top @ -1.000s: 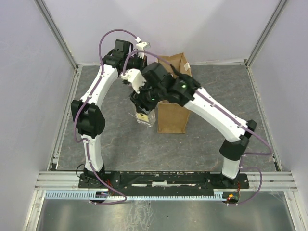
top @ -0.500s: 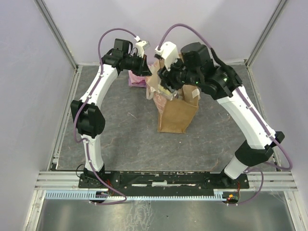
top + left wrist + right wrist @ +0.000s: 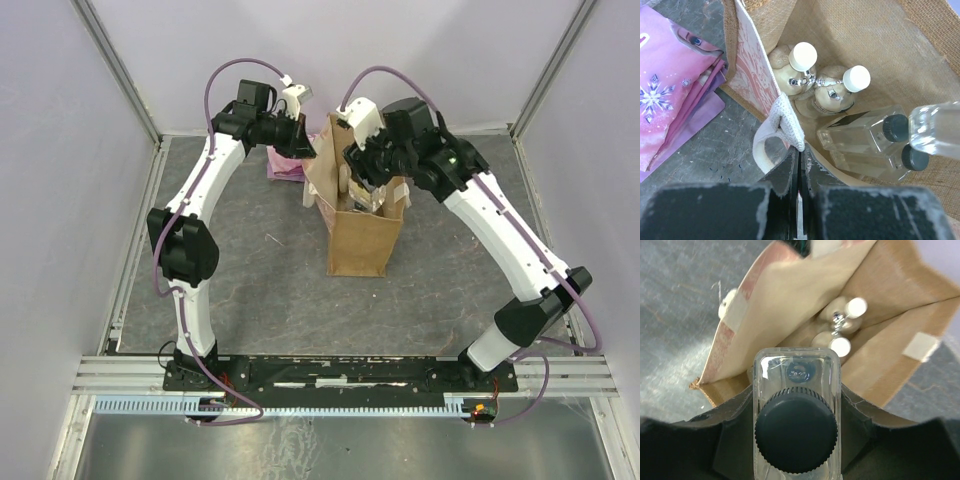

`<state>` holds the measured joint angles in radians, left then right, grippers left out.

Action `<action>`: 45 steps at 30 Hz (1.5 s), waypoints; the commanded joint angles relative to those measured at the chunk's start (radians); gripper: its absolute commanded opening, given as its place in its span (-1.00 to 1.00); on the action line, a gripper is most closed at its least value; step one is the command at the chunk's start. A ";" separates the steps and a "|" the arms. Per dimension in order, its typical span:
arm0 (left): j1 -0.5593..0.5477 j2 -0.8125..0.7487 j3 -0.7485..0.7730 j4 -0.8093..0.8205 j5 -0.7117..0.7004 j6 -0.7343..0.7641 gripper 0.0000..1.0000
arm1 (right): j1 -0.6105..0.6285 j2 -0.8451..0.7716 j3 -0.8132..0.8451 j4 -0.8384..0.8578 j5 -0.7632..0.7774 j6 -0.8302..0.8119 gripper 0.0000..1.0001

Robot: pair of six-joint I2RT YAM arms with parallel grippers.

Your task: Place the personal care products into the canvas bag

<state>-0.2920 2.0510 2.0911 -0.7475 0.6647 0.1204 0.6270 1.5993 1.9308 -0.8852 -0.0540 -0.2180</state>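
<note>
The canvas bag (image 3: 365, 245) stands upright mid-table with its mouth open. My left gripper (image 3: 799, 159) is shut on the bag's near rim beside the pale handle (image 3: 785, 117) and holds that wall out. The right gripper (image 3: 796, 412) is shut on a squarish clear bottle (image 3: 796, 390) with a dark cap, hanging over the bag's mouth. That bottle (image 3: 936, 129) shows at the right of the left wrist view. Inside the bag lie two round white-capped bottles (image 3: 803, 56) (image 3: 857, 78) and two squarish dark-capped ones (image 3: 860, 131) (image 3: 875, 161).
A flat pink packet (image 3: 284, 165) lies on the grey table (image 3: 250, 290) just left of the bag, under my left arm. Pale walls close the table in on three sides.
The right arm has carried the squarish bottle from left of the bag, swung right and brought it over the bag's mouth. My left gripper has kept its hold on the rim.
</note>
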 commanded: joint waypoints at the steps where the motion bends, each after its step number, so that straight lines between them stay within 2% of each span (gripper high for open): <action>1: 0.007 -0.015 0.084 0.037 0.029 0.017 -0.95 | -0.004 -0.077 -0.032 0.164 -0.157 0.023 -1.00; 10: 0.007 -0.004 0.089 0.031 0.028 0.016 -0.95 | -0.003 -0.072 0.022 0.071 -0.366 0.131 -1.00; 17: 0.007 0.000 0.089 0.030 0.027 0.015 -0.95 | -0.004 -0.031 0.069 -0.066 -0.371 0.114 -1.00; 23: 0.006 0.001 0.084 0.024 0.026 0.018 -0.95 | -0.011 -0.018 -0.027 -0.050 -0.365 0.075 -1.00; 36: 0.007 -0.008 0.070 0.023 0.031 0.022 -0.95 | -0.042 0.024 -0.188 0.043 -0.484 0.024 -1.00; 45: 0.006 -0.007 0.070 0.023 0.030 0.022 -0.95 | -0.043 0.017 -0.306 0.083 -0.489 -0.013 -1.00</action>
<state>-0.2939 2.0666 2.1201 -0.7799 0.6674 0.1204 0.5812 1.6527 1.6405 -0.8501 -0.4606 -0.2340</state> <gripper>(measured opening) 0.050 0.567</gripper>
